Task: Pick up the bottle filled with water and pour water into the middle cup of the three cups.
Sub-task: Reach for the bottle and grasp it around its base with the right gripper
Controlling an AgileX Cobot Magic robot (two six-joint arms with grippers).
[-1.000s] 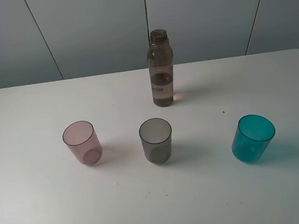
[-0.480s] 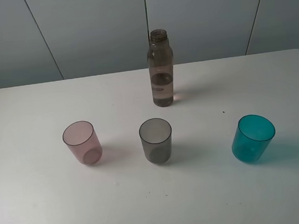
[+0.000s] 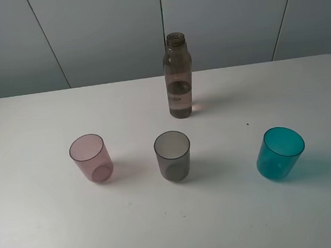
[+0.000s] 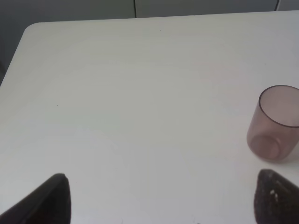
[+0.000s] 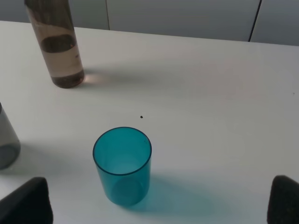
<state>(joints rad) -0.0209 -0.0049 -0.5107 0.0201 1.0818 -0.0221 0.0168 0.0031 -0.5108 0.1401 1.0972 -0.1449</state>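
Smoky-brown plastic bottle (image 3: 178, 82), part-filled with water, stands behind three empty tumblers
Smoky-grey plastic middle cup (image 3: 173, 155) between pink tumbler (image 3: 91, 158) and teal tumbler (image 3: 280, 153); left gripper (image 4: 163, 200) and right gripper (image 5: 156, 200) both spread, empty

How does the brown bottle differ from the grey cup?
The bottle is tall and slim with a narrow threaded neck; the grey cup is short with a wide mouth. The bottle appears to hold water; the grey cup looks empty. The bottle stands alone behind; the grey cup stands between a pink cup and a teal cup. Both are translucent, upright and open-topped.
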